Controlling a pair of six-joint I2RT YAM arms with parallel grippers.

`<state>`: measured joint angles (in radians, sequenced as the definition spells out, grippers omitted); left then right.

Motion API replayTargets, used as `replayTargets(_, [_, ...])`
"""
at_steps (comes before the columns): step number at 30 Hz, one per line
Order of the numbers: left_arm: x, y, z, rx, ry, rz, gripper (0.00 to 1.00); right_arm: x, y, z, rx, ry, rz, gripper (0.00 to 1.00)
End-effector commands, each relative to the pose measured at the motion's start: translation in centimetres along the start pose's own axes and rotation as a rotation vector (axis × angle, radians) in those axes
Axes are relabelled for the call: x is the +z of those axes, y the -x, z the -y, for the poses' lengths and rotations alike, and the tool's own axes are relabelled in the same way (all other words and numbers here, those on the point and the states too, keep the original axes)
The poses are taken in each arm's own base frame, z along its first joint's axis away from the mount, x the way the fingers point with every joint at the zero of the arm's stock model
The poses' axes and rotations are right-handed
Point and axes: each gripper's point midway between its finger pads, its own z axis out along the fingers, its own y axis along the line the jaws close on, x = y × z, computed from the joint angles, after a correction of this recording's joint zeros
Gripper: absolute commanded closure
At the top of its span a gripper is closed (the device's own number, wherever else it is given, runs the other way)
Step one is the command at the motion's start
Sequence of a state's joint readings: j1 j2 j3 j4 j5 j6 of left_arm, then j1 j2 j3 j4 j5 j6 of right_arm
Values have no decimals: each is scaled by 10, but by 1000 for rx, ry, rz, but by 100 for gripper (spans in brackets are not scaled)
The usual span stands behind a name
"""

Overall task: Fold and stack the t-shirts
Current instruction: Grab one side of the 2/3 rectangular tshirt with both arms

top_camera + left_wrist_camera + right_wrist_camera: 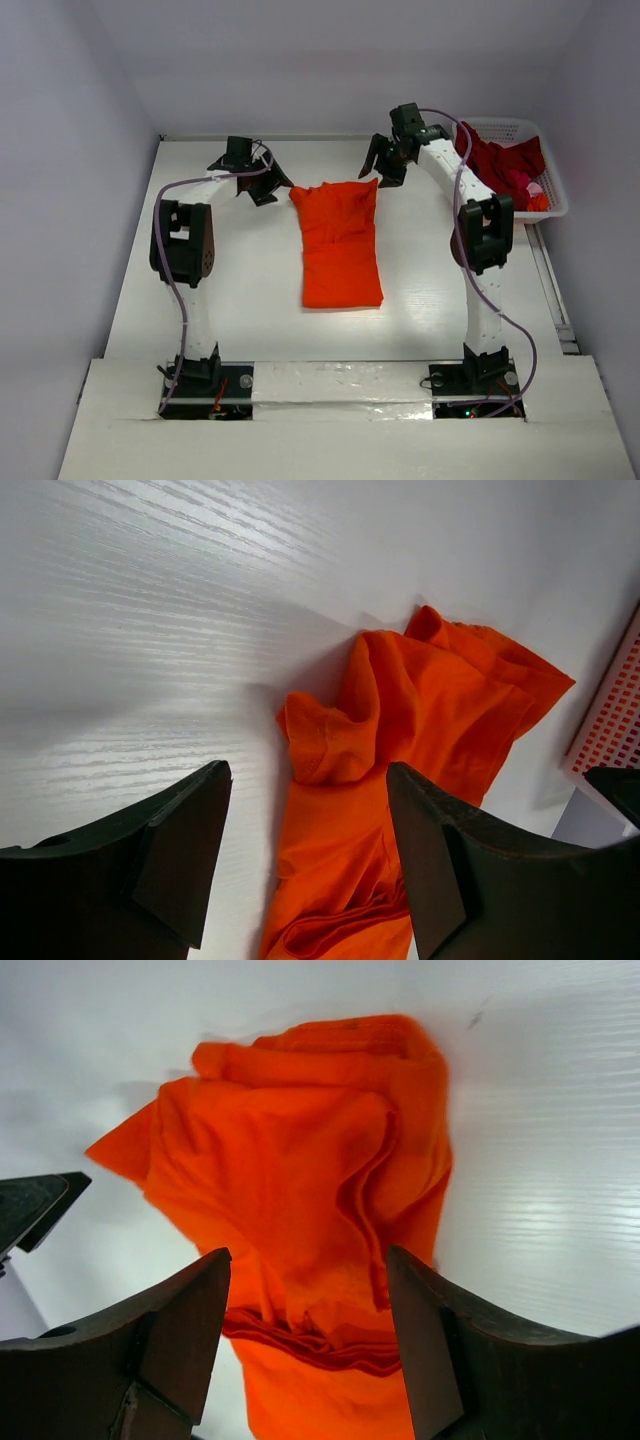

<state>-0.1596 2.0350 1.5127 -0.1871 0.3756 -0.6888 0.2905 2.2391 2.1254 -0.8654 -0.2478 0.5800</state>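
Orange t-shirt folded on table, left fingers and right fingers spread wide (both empty) by its far end

A white lattice basket sits at the table's far-right edge.

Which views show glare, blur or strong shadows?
Top external: sharp, evenly lit, hardly any shadow. Left wrist: the shirt throws a dark shadow leftward on the table. Right wrist: sheen on the table at right; shirt folds slightly soft.
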Motion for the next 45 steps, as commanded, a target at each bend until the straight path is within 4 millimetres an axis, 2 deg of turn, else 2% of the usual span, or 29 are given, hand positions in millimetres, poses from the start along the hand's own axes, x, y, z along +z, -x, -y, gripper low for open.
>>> replayTargets(1, [-5, 16, 22, 24, -67, 25, 40, -9, 16, 16, 16, -81, 72, 30])
replayTargets(6, [3, 16, 21, 21, -67, -1, 40, 1, 15, 40, 84, -155, 62, 31])
replayTargets(11, [15, 8, 25, 27, -65, -29, 40, 12, 8, 39, 95, -132, 24, 31])
replayTargets(12, [17, 9, 27, 25, -72, -33, 40, 12, 12, 41, 100, -132, 27, 31])
replayTargets(14, [25, 3, 26, 22, -63, -53, 40, 20, 7, 43, 101, -128, -5, 31])
replayTargets(15, [27, 2, 32, 29, -71, -57, 40, 20, 9, 41, 99, -123, -3, 31])
replayTargets(18, [35, 3, 32, 15, -67, -76, 40, 25, 10, 47, 124, -106, -24, 32])
replayTargets(22, [42, -3, 41, 19, -73, -97, 40, 27, 11, 40, 144, -45, -47, 32])
replayTargets(26, [46, -3, 38, 12, -64, -99, 40, 26, 19, 36, 148, -17, -38, 32])
replayTargets(34, [55, -8, 29, 0, -47, -117, 42, 39, 14, 26, 136, 62, -91, 33])
replayTargets(40, [54, -7, 29, 2, -39, -115, 43, 40, 14, 21, 132, 95, -100, 34])
replayTargets(45, [53, -6, 30, -2, -38, -116, 44, 42, 17, 27, 157, 52, -79, 39])
